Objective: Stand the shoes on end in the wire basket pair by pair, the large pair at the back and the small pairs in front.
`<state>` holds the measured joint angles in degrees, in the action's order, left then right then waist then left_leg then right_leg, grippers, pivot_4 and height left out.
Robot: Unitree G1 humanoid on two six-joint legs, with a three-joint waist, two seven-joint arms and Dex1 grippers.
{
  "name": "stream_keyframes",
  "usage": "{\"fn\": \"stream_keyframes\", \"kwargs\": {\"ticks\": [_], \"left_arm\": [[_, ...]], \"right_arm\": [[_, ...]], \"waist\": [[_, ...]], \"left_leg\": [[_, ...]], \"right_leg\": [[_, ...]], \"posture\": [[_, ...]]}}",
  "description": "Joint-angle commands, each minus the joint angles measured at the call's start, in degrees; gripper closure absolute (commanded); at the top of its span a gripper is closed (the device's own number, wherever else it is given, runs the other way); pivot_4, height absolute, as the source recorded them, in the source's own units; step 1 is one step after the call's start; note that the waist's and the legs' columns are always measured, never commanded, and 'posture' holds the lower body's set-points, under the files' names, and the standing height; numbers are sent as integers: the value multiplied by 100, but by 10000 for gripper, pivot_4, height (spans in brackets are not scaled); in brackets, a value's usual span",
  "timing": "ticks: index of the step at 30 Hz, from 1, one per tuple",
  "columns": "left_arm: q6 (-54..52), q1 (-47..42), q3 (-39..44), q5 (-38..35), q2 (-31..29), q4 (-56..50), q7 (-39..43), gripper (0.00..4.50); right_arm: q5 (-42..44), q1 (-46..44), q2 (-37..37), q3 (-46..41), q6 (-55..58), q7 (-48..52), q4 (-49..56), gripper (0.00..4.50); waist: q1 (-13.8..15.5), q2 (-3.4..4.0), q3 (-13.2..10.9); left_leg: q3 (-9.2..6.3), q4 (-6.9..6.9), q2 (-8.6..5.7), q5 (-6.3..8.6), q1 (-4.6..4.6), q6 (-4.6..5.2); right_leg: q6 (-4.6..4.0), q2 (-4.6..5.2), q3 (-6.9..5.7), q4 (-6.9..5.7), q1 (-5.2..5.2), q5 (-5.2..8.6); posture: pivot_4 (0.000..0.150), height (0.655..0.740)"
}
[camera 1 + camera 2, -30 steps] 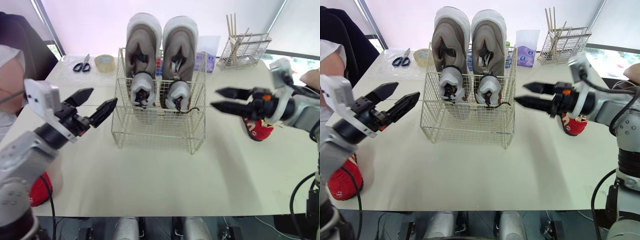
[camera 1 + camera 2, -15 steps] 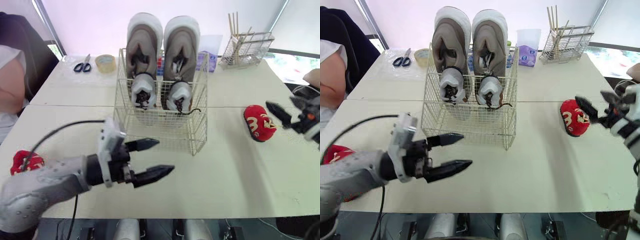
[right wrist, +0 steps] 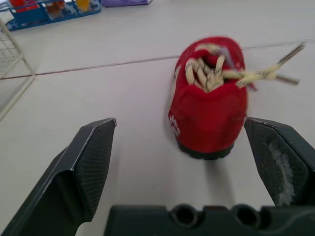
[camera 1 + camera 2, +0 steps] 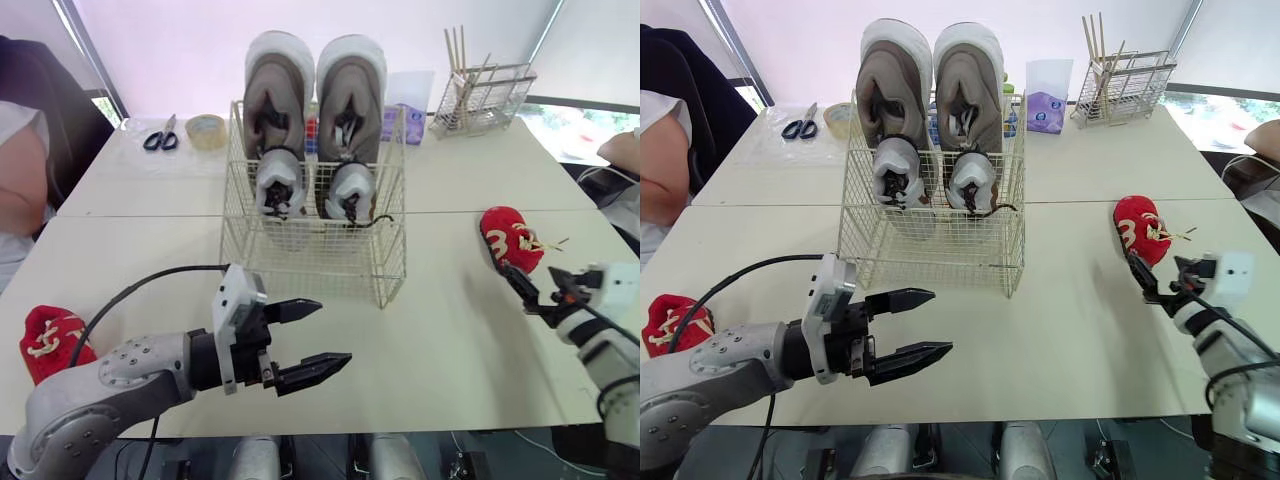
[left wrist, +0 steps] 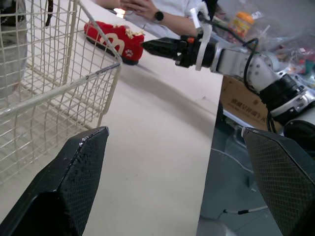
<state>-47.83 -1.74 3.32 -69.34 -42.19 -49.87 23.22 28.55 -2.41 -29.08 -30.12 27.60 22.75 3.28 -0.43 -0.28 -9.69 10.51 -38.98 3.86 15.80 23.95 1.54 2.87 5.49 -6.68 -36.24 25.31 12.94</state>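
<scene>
The wire basket (image 4: 385, 262) stands mid-table. A large grey-brown pair (image 4: 281, 95) stands on end at its back, and a small grey pair (image 4: 278, 185) stands in front of it. One red small shoe (image 4: 510, 238) lies on the table at the right, another red shoe (image 4: 48, 340) at the left edge. My left gripper (image 4: 335, 331) is open and holds nothing, well above the table in front of the basket. On the near side of the right red shoe (image 3: 209, 113), my right gripper (image 4: 527, 282) is open, its fingers apart from the shoe.
Scissors (image 4: 160, 135), a tape roll (image 4: 207, 130), a purple pack (image 4: 405, 108) and a wire rack with sticks (image 4: 482, 95) line the table's far side. A person sits at the left (image 4: 20, 170); a person's hands (image 5: 142, 7) show beyond the right edge.
Both arms have dropped from beside the basket. The left gripper came down over the table front; the right one drew back to the right and now sits near the red shoe.
</scene>
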Motion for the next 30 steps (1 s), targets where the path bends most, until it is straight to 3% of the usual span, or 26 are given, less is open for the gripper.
{"fn": "stream_keyframes", "kwargs": {"ticks": [1, 8, 13, 18, 21, 23, 25, 27, 30], "left_arm": [[209, 132, 44, 157, -44, -200, 75, 202], [297, 408, 106, 392, -147, -304, 61, 202], [358, 714, 321, 278, -326, -421, 6, 0], [384, 710, 757, -53, -495, -303, -69, 0], [307, 557, 1349, -799, -844, 11, -153, 0], [219, 362, 1811, -1255, -1204, 382, -121, 0], [134, 36, 2091, -1621, -1581, 761, -80, 0], [37, -414, 2128, -1727, -1929, 1126, -43, 0], [-57, -1018, 2146, -1986, -2196, 1652, 93, 0]], "right_arm": [[-509, -445, 14, 140, -704, -250, -882, 0], [-1129, -2014, 111, 434, -2130, -644, -3597, 0], [-1241, -2365, 136, 604, -2683, -448, -4374, 22265], [-1259, -2687, -175, 577, -3196, -240, -4445, 23784], [-1071, -3507, -988, 408, -3374, 251, -4443, 23784], [-837, -4399, -1572, 550, -3138, 1124, -4275, 23784], [-159, -5219, -1953, 744, -2101, 2335, -3719, 23784], [554, -5906, -2205, 867, -981, 3165, -3164, 23784], [1360, -6270, -2429, 1179, 356, 4033, -2192, 23784]], "waist": [[-21, 5, -2], [-76, 10, -4], [-73, 9, -3], [-82, 10, -4], [-77, 85, -48], [-77, 142, -85], [-88, 172, -108], [-87, 163, -109], [-56, 80, -74]], "left_leg": [[0, 0, -1, 0, 0, 0], [8, 2, -5, -30, -2, -16], [7, 2, -2, -31, -5, -18], [9, 2, 0, -21, -35, -33], [17, 3, -3, -21, -33, -32], [33, 2, -10, -26, -31, -15], [38, 3, -11, -30, -18, -11], [32, 25, -3, -37, -21, -24], [13, 106, 2, -56, -55, -61]], "right_leg": [[0, 0, 0, 0, 0, 0], [3, -4, 8, 0, 2, 0], [10, -9, 10, 0, -3, -4], [4, -3, 12, 0, -27, 0], [4, 3, 19, 0, -21, 0], [10, 8, 30, -3, -11, -4], [14, 7, 34, -10, 12, -6], [29, -14, 34, -10, 18, -14], [2, -44, 27, 11, 6, 1]], "posture": [[1500, 7357], [1500, 7357], [1500, 7357], [1500, 7357], [1500, 7357], [1500, 7357], [1500, 7357], [1500, 7357], [1500, 7357]]}}
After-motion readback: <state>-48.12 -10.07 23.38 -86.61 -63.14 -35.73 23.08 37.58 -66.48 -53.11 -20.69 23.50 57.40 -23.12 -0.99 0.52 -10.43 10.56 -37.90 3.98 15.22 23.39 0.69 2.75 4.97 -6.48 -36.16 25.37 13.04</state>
